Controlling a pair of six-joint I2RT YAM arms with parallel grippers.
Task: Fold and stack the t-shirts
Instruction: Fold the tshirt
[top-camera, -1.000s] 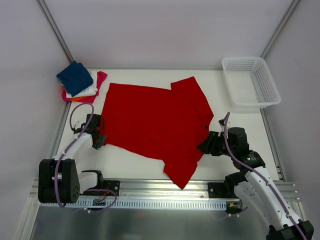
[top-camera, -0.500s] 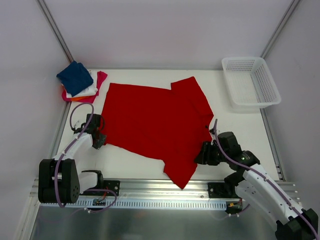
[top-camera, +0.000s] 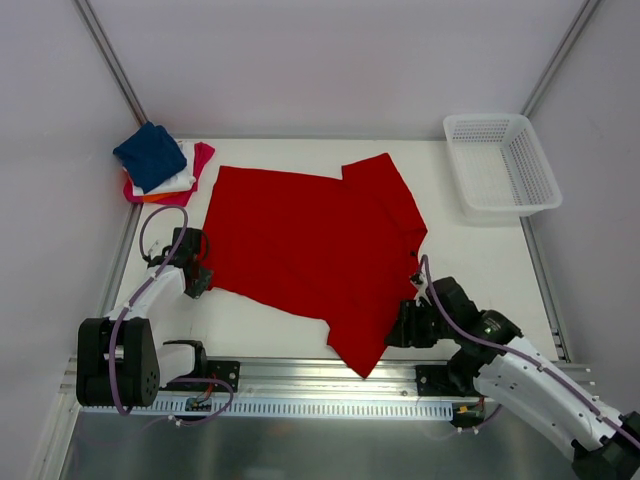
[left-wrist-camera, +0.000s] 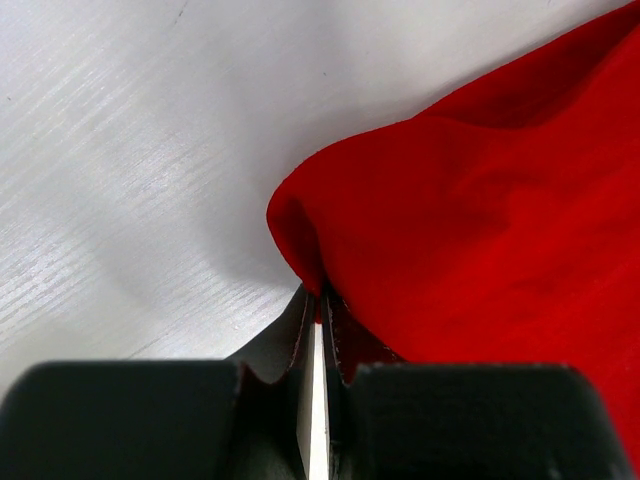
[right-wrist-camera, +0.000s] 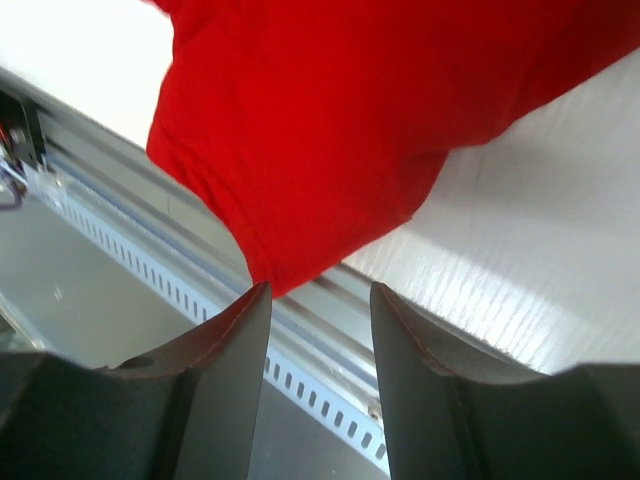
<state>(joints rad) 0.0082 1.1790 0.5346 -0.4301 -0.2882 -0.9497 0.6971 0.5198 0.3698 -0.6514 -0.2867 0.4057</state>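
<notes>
A large red t-shirt lies spread across the white table, one sleeve hanging toward the near edge. My left gripper is shut on the shirt's left lower corner, the cloth pinched between its fingertips. My right gripper stands open beside the near sleeve, the sleeve's tip just ahead of its fingers and nothing between them. A pile of folded t-shirts sits at the back left, navy on top over white, orange and magenta.
A white mesh basket stands at the back right. The metal rail runs along the table's near edge, right below the right gripper. Grey walls close in the table's sides.
My right arm has moved toward the near edge and slightly left, down along the shirt's right side to the hanging sleeve. The left gripper and shirt have stayed still.
</notes>
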